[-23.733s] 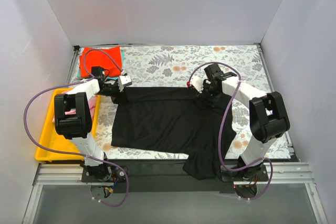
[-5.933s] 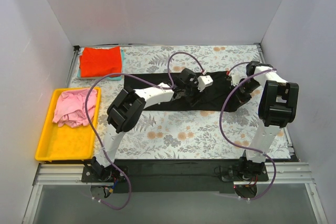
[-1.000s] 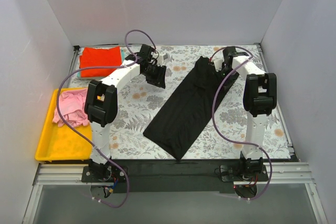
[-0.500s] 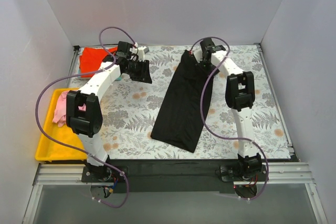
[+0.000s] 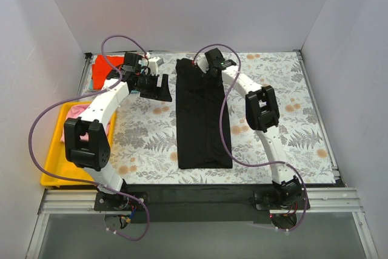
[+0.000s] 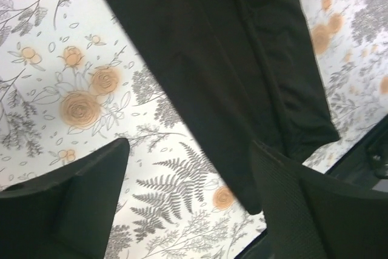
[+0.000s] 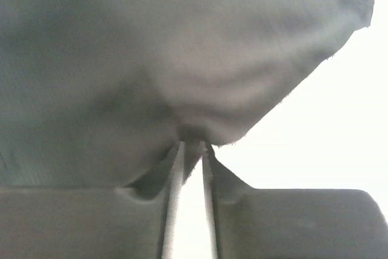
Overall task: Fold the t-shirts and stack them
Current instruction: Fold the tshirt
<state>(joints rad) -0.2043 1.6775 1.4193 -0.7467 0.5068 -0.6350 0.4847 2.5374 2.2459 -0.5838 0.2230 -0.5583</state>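
Two shirts of the four you can see look finished: the red-orange t-shirt [image 5: 104, 68] lies as a flat folded square at the far-left corner of the tabletop, on top of a folded teal one, and I take that as the base of the stack.

The black t-shirt [image 5: 202, 116] is partway. It lies on the floral table cloth [image 5: 145, 141] as a long narrow strip with its sides folded in, running from the middle of the far edge straight toward the near edge and stopping just short of it. The lengthwise folds look done. The crosswise folds and the move onto the stack are left.

Your right gripper [image 5: 212, 65] sits at the strip's far end. The right wrist view shows its fingers [image 7: 176, 210] pressed almost together, pinching a thin bunch of black cloth, so the shirt is held by that end only.

Your left gripper [image 5: 159, 88] hangs over the table cloth between the red-orange shirt and the strip. Its fingers are spread wide and hold nothing. From its own camera the strip appears to reach its right finger, across the floral pattern.

The pink t-shirt [image 5: 77, 113] is crumpled in the far end of the yellow tray [image 5: 54, 171] along the left edge, not yet folded. By my count, you're a little past halfway.
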